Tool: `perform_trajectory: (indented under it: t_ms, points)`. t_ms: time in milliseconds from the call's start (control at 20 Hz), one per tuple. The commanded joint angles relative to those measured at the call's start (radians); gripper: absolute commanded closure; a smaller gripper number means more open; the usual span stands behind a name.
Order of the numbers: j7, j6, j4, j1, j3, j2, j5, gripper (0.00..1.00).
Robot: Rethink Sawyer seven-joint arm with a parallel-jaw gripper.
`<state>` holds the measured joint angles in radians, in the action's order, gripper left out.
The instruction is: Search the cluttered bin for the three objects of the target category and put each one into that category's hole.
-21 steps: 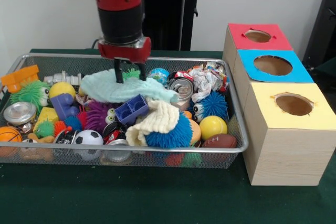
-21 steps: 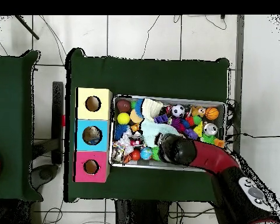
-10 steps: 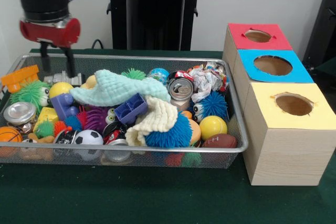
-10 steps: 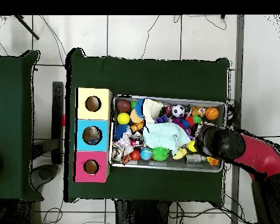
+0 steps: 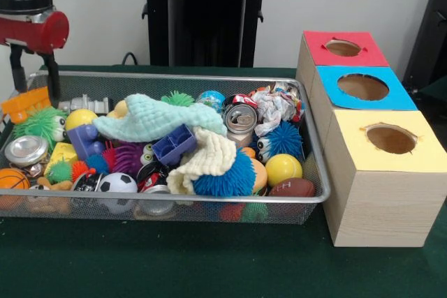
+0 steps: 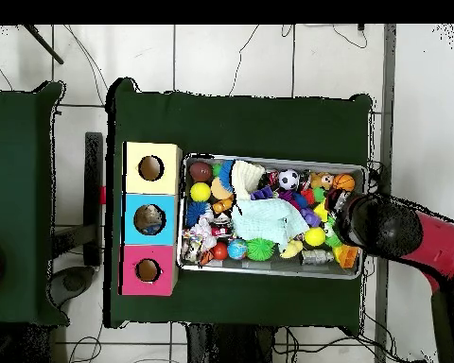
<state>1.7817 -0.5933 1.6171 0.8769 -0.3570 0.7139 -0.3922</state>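
The wire bin (image 5: 209, 200) is packed with toys, balls, cans and cloths. A mint cloth (image 5: 157, 116) lies on top of the pile, a cream cloth (image 5: 209, 158) beside it over a blue spiky ball (image 5: 227, 179). A yellow ball (image 5: 283, 169), a football (image 5: 292, 188) and a soccer ball (image 5: 117, 183) lie near the front rim. Three boxes with holes stand in a row: red (image 5: 342, 48), blue (image 5: 363, 87), yellow (image 5: 390, 139). My gripper (image 5: 33, 95) hangs open and empty over the bin's left end, above an orange block (image 5: 26, 102). In the overhead view the arm (image 6: 377, 225) covers the gripper.
Dented cans (image 5: 241, 118) and crumpled paper (image 5: 276, 106) sit at the back of the bin, near the boxes. A green spiky toy (image 5: 42, 122), a purple block (image 5: 85, 139), a silver lid (image 5: 26, 150) and a basketball (image 5: 10, 179) crowd the left end under the gripper.
The gripper left the mint cloth at the bin's middle, rose and swung to the left end. The cloth now lies spread further left over the pile.
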Motion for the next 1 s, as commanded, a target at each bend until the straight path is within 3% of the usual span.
perform_trajectory:
  t_ms: [50,250,1000]
  points:
    - [-0.152,-0.056,0.115,-0.023,-0.09,0.037,-0.042,0.0]
    - [-0.088,-0.032,0.18,-0.045,-0.083,0.063,-0.024,0.0]
    - [0.039,0.081,0.252,-0.111,-0.058,0.027,0.0,0.0]
